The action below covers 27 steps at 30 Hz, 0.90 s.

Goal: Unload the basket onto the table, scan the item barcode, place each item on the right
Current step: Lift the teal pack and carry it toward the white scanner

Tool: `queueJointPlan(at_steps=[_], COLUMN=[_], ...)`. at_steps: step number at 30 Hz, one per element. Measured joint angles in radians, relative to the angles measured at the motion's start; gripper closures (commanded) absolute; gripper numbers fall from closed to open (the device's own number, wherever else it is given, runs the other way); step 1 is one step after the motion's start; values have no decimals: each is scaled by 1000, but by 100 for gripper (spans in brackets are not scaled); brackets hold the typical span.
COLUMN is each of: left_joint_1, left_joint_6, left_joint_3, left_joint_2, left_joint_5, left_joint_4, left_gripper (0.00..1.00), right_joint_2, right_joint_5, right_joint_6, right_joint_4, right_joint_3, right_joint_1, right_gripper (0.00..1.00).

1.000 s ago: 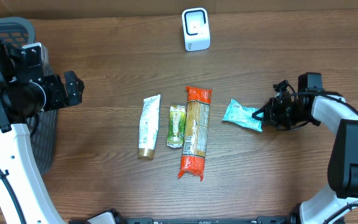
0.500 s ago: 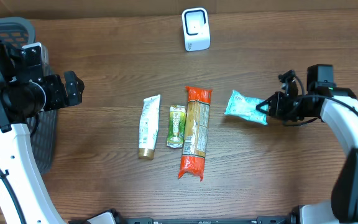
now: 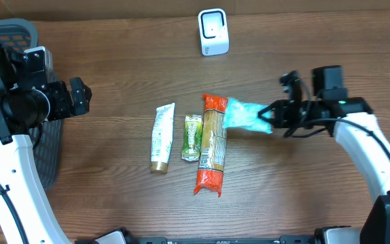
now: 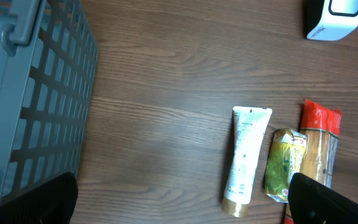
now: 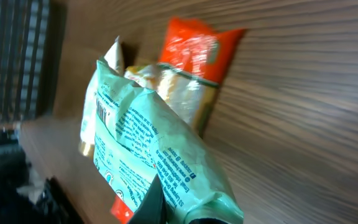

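Over at the left edge of the bench [image 3: 114, 68] we see a grey slatted basket [image 3: 5, 30]. Just beside it the left hand [image 3: 81, 97] hangs released, its two fingers spread wide with nothing between them. From its own camera we look down on bare wood, with the basket wall on one side.

Near the middle of the bench three things lie side by side, their long sides running from the far edge toward the near edge. First comes a cream tube [image 3: 162, 137], cap end toward the near edge. Just beside it is a small green packet [image 3: 192, 137], shorter than its neighbours. Then comes a long pasta packet [image 3: 213, 144] with orange ends, the longest of the three. The green packet and the pasta packet touch.

At the far edge, a little right of centre, a white scanner [image 3: 213, 32] stands upright, well apart from everything else.

Right of the row is the item itself, a mint-green pouch [image 3: 246, 116]. The right hand [image 3: 271, 115] is clenched on the pouch's right end, with the arm reaching in from the right edge. From overhead, the pouch's free left end lies across the far orange end of the pasta packet, though we cannot tell whether the two touch. The right wrist camera shows the pouch crumpled and tilted, with small dark print on the face toward it. The print is too fine for us to pick out a barcode. The scanner lies toward the far edge from the pouch, well apart from it.
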Motion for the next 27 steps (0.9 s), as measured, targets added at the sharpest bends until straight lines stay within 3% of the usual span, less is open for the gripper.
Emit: queueJointPlan(at_steps=[21, 27], left_joint_1=[0, 0], left_joint_6=[0, 0], left_joint_3=[0, 0], left_joint_2=[0, 0], left_joint_5=[0, 0], left_joint_4=[0, 0], left_gripper=[0, 0], right_joint_2=[0, 0], right_joint_5=[-44, -53], right_joint_6=[-79, -83], right_joint_4=[48, -6], right_joint_3=[6, 148], right_joint_1=[55, 55], right_gripper=[96, 96])
